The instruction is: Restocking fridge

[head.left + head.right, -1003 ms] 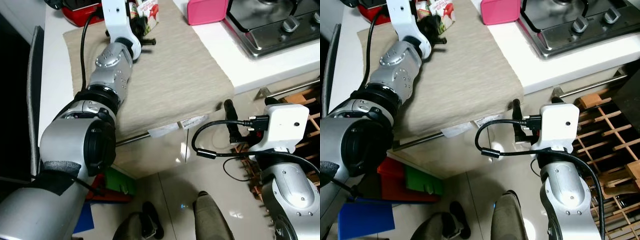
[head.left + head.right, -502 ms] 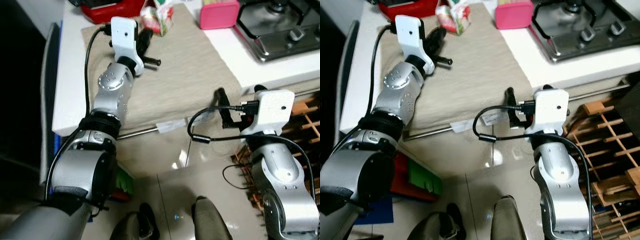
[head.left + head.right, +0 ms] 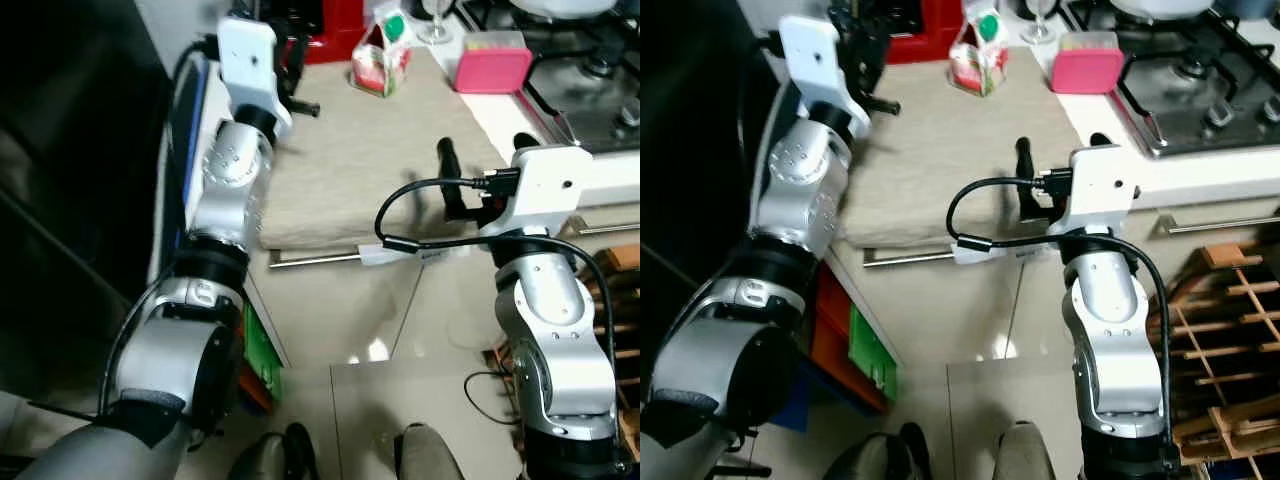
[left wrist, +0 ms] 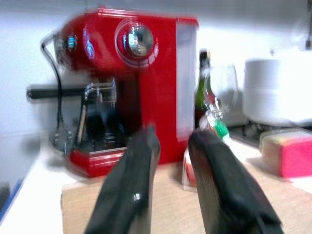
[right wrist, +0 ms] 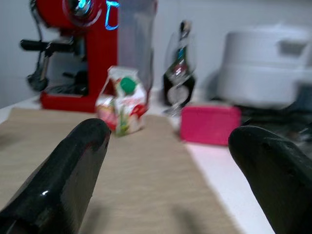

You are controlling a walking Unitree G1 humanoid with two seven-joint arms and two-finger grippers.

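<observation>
Lining up on the milk carton [image 5: 120,107], I read it as the item to go into the fridge, and it stands upright on the beige cloth [image 3: 380,150] near the counter's far edge, its long axis vertical. From my right gripper [image 5: 170,161] it lies ahead and off toward the robot's left, well apart, with open cloth between; those fingers are spread wide and hold nothing. From my left gripper [image 4: 170,180] the carton sits ahead and toward the robot's right, partly hidden behind one finger [image 4: 222,185]. That gripper's fingers stand only a little apart, nothing between them, and they point more at the red coffee machine [image 4: 126,83] than at the carton. I judge the right gripper better placed: already wide enough to straddle the carton, with a straighter run across the cloth. The pink box [image 5: 209,124], wine glass [image 5: 179,78] and dark bottle [image 5: 181,58] stand near the carton on the robot's right side, so I would approach low along the cloth.
</observation>
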